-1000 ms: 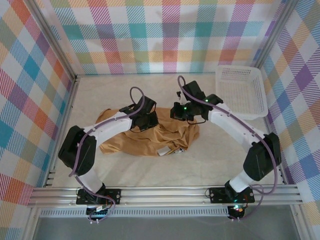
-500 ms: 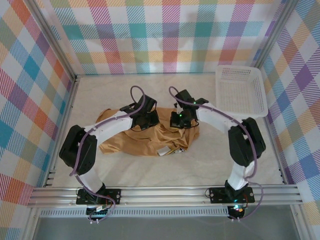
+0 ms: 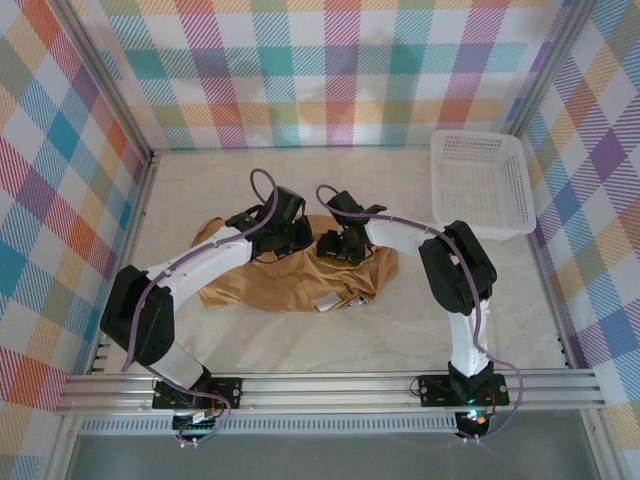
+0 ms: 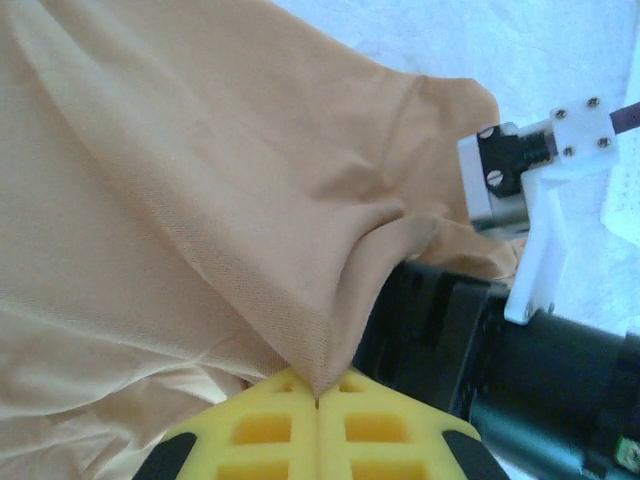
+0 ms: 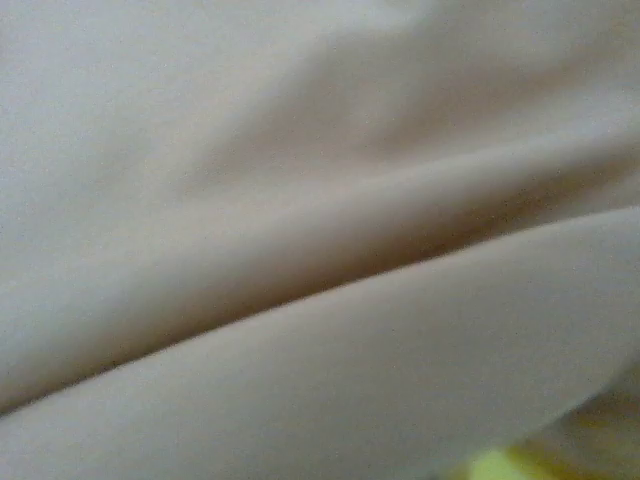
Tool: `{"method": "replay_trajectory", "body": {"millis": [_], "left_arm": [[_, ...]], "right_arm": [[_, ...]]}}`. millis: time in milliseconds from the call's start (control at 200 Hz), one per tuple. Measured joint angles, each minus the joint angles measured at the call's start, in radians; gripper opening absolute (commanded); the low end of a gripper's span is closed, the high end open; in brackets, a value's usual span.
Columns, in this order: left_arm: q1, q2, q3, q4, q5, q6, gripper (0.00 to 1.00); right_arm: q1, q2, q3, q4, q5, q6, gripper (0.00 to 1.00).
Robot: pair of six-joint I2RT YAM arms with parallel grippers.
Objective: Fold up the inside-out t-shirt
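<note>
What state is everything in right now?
Tan soft-fabric t-shirt: crumpled on the table, not folded, white label showing.
White plastic mesh basket: upright at far right, nothing inside.
Left gripper: shut, pinching a fold of the t-shirt.
Right gripper: down on the t-shirt; open or shut unclear.

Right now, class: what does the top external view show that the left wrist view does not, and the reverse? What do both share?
Top external view: a small white label. Left wrist view: the left gripper shut, its yellow pads pinching a fabric fold. Both: the white basket, the tan t-shirt and the right arm's wrist beside the left gripper.
</note>
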Motion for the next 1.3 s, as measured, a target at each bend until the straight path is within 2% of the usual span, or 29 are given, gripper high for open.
{"method": "replay_trajectory", "body": {"millis": [190, 385, 690, 765, 895, 1025, 1300], "left_arm": [[0.0, -0.019, -0.025, 0.007, 0.001, 0.0, 0.0], [0.0, -0.027, -0.078, 0.011, 0.004, -0.001, 0.0], [0.0, -0.028, -0.098, 0.031, 0.021, -0.002, 0.0], [0.0, -0.029, -0.098, 0.03, 0.021, -0.002, 0.0], [0.0, -0.029, -0.098, 0.03, 0.022, -0.002, 0.0], [0.0, -0.029, -0.098, 0.03, 0.022, -0.001, 0.0], [0.008, -0.024, -0.092, 0.02, -0.001, 0.011, 0.0]], "right_arm": [[-0.009, -0.001, 0.0, 0.005, 0.112, 0.025, 0.68], [-0.039, -0.02, -0.001, -0.003, 0.169, 0.038, 0.69], [-0.051, -0.034, 0.023, -0.006, 0.193, 0.04, 0.63], [-0.051, -0.011, 0.047, -0.006, 0.189, 0.039, 0.54], [-0.052, 0.029, 0.082, -0.007, 0.189, 0.038, 0.23], [-0.052, 0.036, 0.094, -0.026, 0.19, 0.035, 0.0], [-0.055, -0.078, 0.126, -0.124, 0.147, -0.042, 0.0]]}}
